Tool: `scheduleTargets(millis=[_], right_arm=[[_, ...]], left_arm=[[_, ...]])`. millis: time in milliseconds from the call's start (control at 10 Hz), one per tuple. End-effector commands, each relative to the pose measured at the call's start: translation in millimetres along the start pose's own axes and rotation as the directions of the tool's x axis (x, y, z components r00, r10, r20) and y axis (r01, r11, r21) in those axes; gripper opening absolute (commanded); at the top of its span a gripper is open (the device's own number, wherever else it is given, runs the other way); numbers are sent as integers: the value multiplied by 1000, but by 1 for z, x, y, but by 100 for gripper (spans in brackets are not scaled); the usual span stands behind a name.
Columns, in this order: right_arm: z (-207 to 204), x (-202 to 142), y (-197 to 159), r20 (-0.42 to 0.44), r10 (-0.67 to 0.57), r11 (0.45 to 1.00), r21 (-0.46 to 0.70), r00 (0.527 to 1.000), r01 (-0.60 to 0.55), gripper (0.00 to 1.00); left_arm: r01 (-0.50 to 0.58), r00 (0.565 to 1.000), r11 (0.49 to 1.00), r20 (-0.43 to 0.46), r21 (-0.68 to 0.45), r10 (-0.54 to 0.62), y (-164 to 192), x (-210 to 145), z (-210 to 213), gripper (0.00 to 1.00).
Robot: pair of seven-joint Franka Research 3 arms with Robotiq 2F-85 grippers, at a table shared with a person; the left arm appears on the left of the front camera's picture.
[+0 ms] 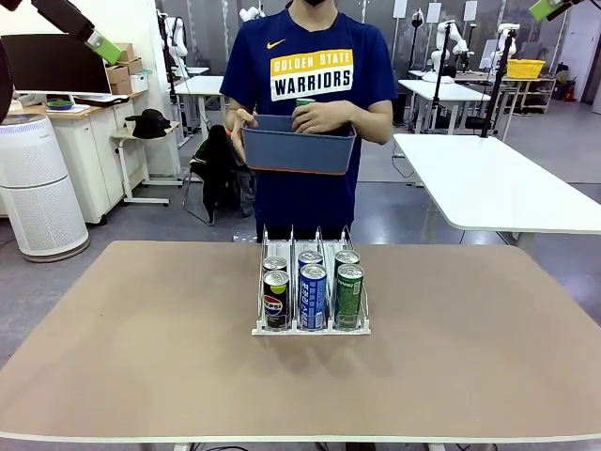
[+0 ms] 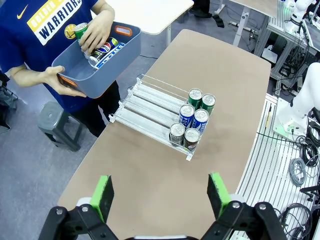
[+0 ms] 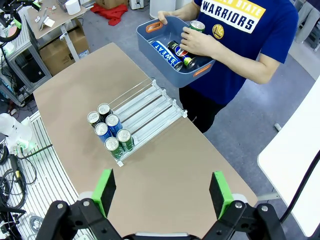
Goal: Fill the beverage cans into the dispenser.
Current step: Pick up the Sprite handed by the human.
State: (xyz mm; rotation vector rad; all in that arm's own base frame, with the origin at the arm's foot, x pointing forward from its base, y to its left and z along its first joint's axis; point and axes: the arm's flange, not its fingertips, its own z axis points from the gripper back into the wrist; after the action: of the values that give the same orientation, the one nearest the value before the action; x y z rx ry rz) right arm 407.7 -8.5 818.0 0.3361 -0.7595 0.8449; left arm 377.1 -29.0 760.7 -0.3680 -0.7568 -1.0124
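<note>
- The left fingers (image 2: 103, 195) are hanging high above the table (image 2: 150, 195), spread wide apart and gripping nothing.
- The right fingers (image 3: 106, 189) are likewise standing wide open and carrying nothing, looking down on the table from the opposite side.
- The dispenser (image 1: 310, 330) is sitting mid-table, its low front lip facing the robot's side.
- Six beverage cans are standing upright in it, two to a lane, crowding down against the front lip.
- The black pair (image 1: 276, 301) is occupying the robot's left lane, the blue pair (image 1: 313, 297) the middle lane, and the green pair (image 1: 349, 297) the right lane.
- The upper stretch of all three lanes is lying bare behind them.
- A person is standing at the far side, holding a dark blue bin (image 1: 299, 150) at chest height, clear of the table.
- One hand (image 1: 239, 122) is gripping the bin's end; the other hand (image 1: 324, 117) is closing round a green can (image 3: 197, 26), upright at the bin's rim.
- Inside the bin a blue can (image 3: 166, 54) and a Pepsi can (image 3: 180, 51) are lying on their sides.
</note>
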Motion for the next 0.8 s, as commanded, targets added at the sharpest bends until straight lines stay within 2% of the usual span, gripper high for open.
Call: scheduleTargets(millis=[0, 700], right_arm=[[1, -1, 1, -11, -1, 1000, 1, 1000, 1, 100], [1, -1, 1, -11, -1, 1000, 1, 1000, 1, 100]], left_arm=[[-7, 1000, 1000, -13, 2, 7, -1, 0, -1, 100], [-7, 1000, 1000, -13, 2, 7, -1, 0, -1, 100]])
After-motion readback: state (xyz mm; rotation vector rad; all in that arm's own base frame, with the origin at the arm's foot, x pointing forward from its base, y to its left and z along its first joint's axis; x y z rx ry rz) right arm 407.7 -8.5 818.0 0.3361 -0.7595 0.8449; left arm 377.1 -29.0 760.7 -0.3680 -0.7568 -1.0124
